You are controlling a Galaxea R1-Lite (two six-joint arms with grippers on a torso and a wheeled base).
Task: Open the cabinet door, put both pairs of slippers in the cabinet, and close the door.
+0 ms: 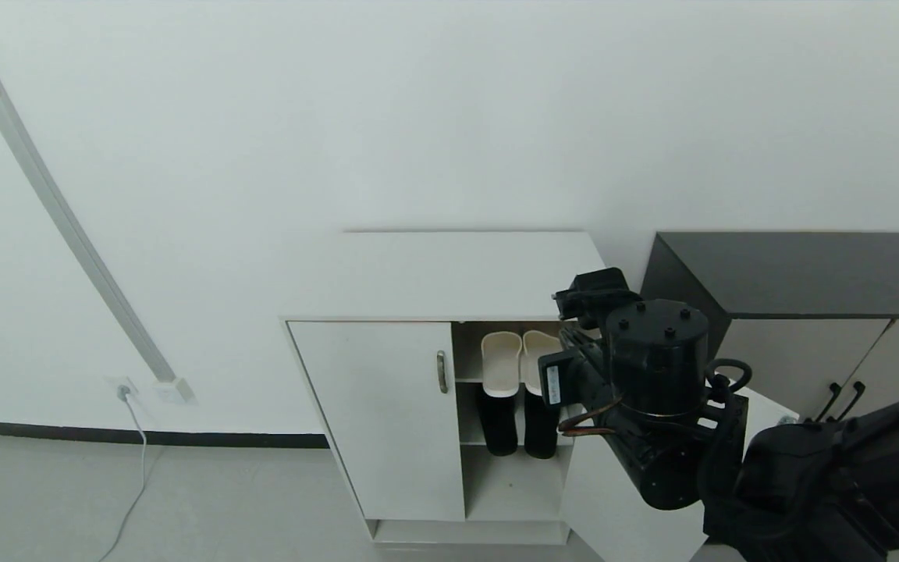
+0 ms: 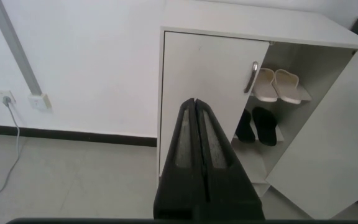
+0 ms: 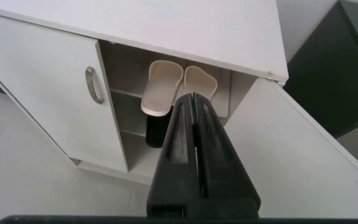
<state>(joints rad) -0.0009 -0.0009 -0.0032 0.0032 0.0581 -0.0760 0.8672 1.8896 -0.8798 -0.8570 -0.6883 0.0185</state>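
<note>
The white cabinet (image 1: pixel 449 273) stands against the wall with its left door (image 1: pixel 379 414) closed and its right door (image 3: pixel 291 149) swung open. A white pair of slippers (image 1: pixel 520 355) lies on the upper shelf. A black pair (image 1: pixel 518 425) lies on the shelf below. My right gripper (image 3: pixel 192 98) is shut and empty; it hangs in front of the open compartment, near the white slippers (image 3: pixel 166 87). My left gripper (image 2: pixel 196 102) is also shut and empty, held back from the cabinet and facing the closed door (image 2: pixel 210 93).
A dark cabinet (image 1: pixel 801 273) stands to the right of the white one. On the wall at the left are a socket with a cable (image 1: pixel 123 388) and a slanted grey trunking (image 1: pixel 51 195). Bare floor lies left of the cabinet.
</note>
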